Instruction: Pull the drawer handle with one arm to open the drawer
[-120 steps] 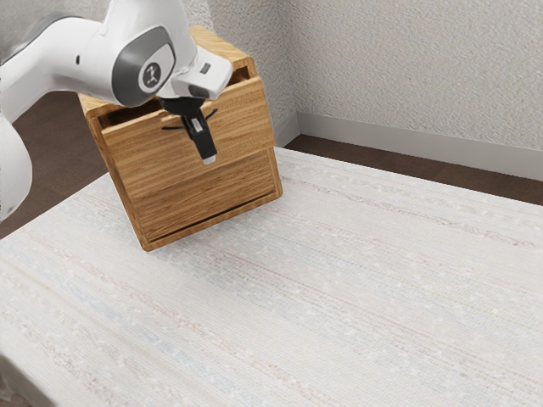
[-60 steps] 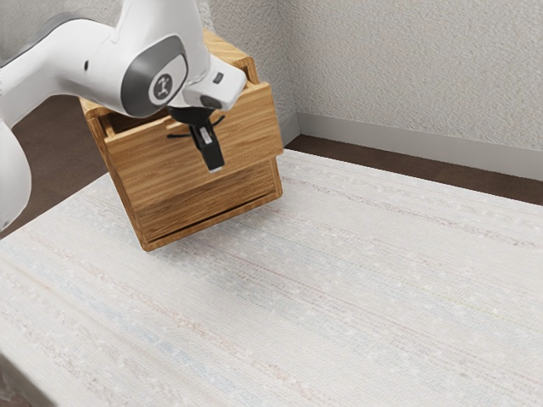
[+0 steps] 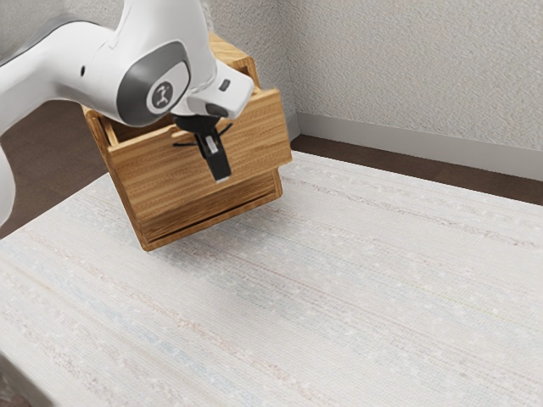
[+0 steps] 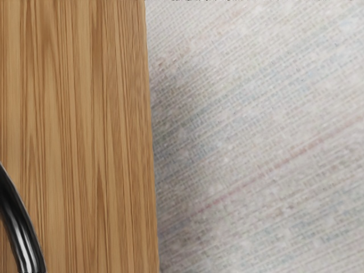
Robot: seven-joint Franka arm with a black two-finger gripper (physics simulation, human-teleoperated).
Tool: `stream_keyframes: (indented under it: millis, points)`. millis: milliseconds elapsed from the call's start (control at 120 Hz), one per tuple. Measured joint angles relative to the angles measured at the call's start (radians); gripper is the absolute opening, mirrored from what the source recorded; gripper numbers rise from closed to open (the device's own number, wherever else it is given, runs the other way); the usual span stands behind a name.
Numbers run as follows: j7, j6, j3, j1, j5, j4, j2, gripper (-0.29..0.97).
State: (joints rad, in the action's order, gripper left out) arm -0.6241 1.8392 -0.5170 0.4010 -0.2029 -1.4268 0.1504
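A wooden cabinet (image 3: 200,206) stands at the table's far corner, in the upper left of the exterior view. Its upper drawer (image 3: 254,140) is pulled partly out, with a dark gap showing behind the drawer front. My black gripper (image 3: 220,170) points down across that front and is shut on the thin black drawer handle (image 3: 181,144). In the wrist view the drawer front (image 4: 74,136) runs beside my hand, and a curved piece of the handle (image 4: 20,230) shows at the edge.
The pale woven table top (image 3: 339,288) stretches wide in front of the cabinet and to the exterior view's right. A textured wall with a grey baseboard (image 3: 424,144) runs behind. Dark floor (image 3: 42,144) lies beyond the table's far edge.
The upper drawer has slid farther out of the cabinet, toward the exterior view's right, with my hand moving along on its handle. The cabinet itself stayed put.
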Motion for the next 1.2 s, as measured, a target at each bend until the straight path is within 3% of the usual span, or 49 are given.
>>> stream_keyframes:
  millis: [100,333,483,608,692,975,1008,1083,1125,1200]
  points:
    - [0.007,0.002,-0.004,0.025,-0.002,-0.013,-0.012,0.6]
    - [0.022,0.004,-0.011,0.053,-0.01,-0.017,-0.013,0.49]
    - [0.033,0.005,-0.011,0.075,-0.021,-0.046,-0.037,0.53]
    - [0.045,0.004,-0.016,0.108,-0.04,-0.07,-0.066,0.44]
    - [0.054,0.003,-0.022,0.129,-0.052,-0.083,-0.085,0.32]
    - [0.088,-0.004,-0.03,0.161,-0.113,-0.086,-0.084,0.29]
    - [0.091,-0.006,-0.029,0.162,-0.119,-0.083,-0.083,0.25]
    - [0.099,-0.021,-0.014,0.156,-0.139,-0.056,-0.083,0.04]
    - [0.103,-0.029,-0.014,0.163,-0.15,-0.045,-0.084,0.0]
    - [0.109,-0.041,-0.008,0.173,-0.159,-0.033,-0.085,0.12]
